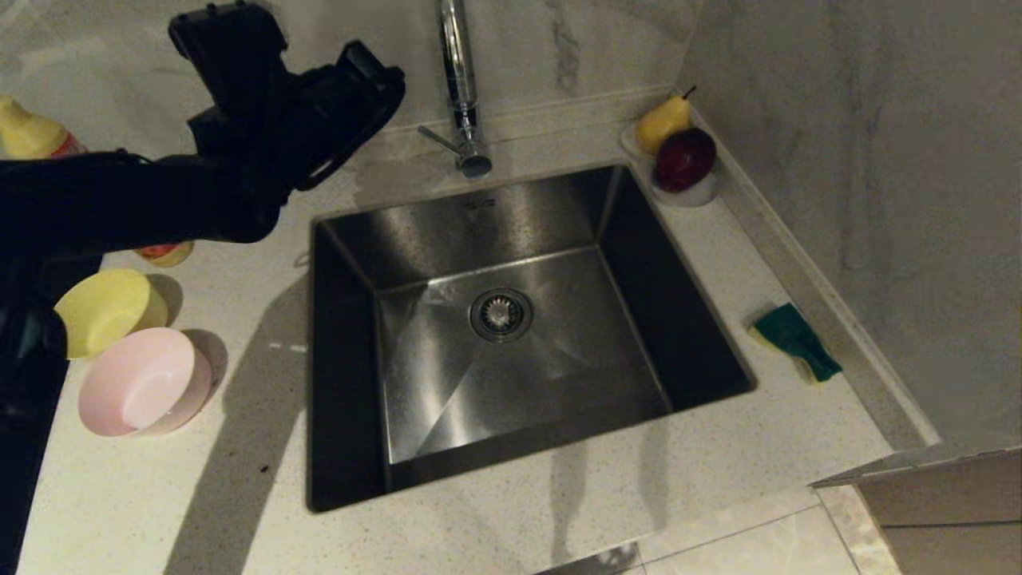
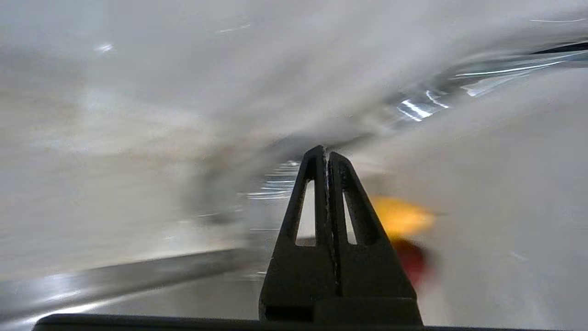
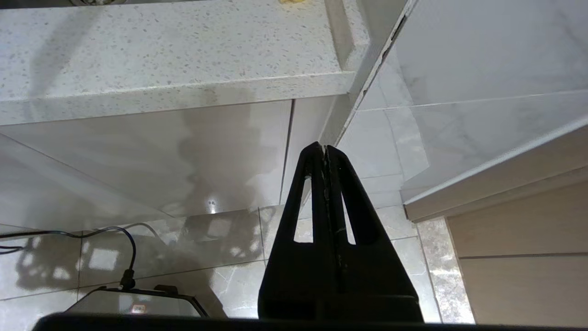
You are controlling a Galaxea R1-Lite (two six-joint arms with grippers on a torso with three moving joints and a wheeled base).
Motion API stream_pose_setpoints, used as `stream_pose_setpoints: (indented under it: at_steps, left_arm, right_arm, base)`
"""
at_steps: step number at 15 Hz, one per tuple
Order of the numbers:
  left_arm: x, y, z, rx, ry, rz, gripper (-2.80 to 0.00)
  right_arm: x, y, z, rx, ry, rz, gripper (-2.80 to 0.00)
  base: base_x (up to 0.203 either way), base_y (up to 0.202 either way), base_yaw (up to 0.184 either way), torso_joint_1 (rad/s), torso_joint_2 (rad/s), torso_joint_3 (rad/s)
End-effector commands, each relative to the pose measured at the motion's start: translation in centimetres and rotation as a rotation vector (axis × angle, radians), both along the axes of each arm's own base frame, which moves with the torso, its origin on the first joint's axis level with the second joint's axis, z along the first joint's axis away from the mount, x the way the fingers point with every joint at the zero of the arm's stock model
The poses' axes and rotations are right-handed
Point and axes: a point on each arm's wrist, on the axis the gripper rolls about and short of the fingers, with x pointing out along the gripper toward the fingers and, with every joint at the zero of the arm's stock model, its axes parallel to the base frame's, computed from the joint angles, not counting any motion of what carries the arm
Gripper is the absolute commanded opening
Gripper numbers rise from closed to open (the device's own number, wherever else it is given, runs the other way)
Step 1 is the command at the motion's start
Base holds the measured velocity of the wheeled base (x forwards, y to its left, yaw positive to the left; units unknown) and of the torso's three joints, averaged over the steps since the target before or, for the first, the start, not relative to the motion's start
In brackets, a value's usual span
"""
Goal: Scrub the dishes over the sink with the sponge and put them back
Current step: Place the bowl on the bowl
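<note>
The steel sink [image 1: 559,359] is set in the middle of the white counter, and nothing lies in it. The sponge [image 1: 796,342], green side up, rests on the counter to the sink's right. A pale yellow bowl [image 1: 104,310] and a pale pink bowl [image 1: 144,382] stand left of the sink. My left gripper [image 1: 383,80] hangs shut and empty above the sink's back left corner, pointing towards the tap [image 1: 459,80]. The left wrist view shows this gripper [image 2: 326,151] with its fingers pressed together. My right gripper [image 3: 325,148] is shut and empty, parked in front of the counter's edge over the floor.
A yellow pear [image 1: 663,121] and a red apple [image 1: 685,158] sit on a small white dish at the back right corner. A yellow bottle [image 1: 32,132] stands at the far left. A marble wall rises along the counter's right side.
</note>
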Motion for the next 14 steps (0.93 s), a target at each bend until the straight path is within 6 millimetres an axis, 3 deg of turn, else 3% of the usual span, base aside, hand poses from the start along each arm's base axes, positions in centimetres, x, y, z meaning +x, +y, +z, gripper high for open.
stream_pose_setpoints:
  at_steps: [1,3,7,9,12,14]
  left_arm:
    - [-4.4,1.0,4.6,-0.025,-0.081,-0.009,-2.80]
    - [-7.6,2.2,6.9,-0.026,-0.078,-0.002,-2.80]
    - [-16.7,4.8,10.2,0.014,-0.047,0.037,-2.80]
    - [-20.7,6.2,9.9,0.086,0.019,0.123,-2.80]
    - [-22.9,8.5,7.5,0.191,0.219,0.485,-2.80]
    - [-26.0,9.5,6.3,0.246,0.290,0.562,-2.80]
  right_arm:
    - [0.0,0.0,0.0,-0.001,-0.001,0.002,-2.80]
    - [0.0,0.0,0.0,-0.001,-0.001,0.002,-2.80]
    - [0.0,0.0,0.0,-0.001,-0.001,0.002,-2.80]
    - [0.0,0.0,0.0,-0.001,-0.001,0.002,-2.80]
    - [0.0,0.0,0.0,-0.001,-0.002,0.002,-2.80]
    - [0.0,0.0,0.0,-0.001,-0.001,0.002,-2.80]
  base:
    - [0.000,0.000,0.000,0.000,0.00,0.000]
    - [0.000,0.000,0.000,0.000,0.00,0.000]
    - [0.000,0.000,0.000,0.000,0.00,0.000]
    - [0.000,0.000,0.000,0.000,0.00,0.000]
    - [0.000,0.000,0.000,0.000,0.00,0.000]
    - [0.000,0.000,0.000,0.000,0.00,0.000]
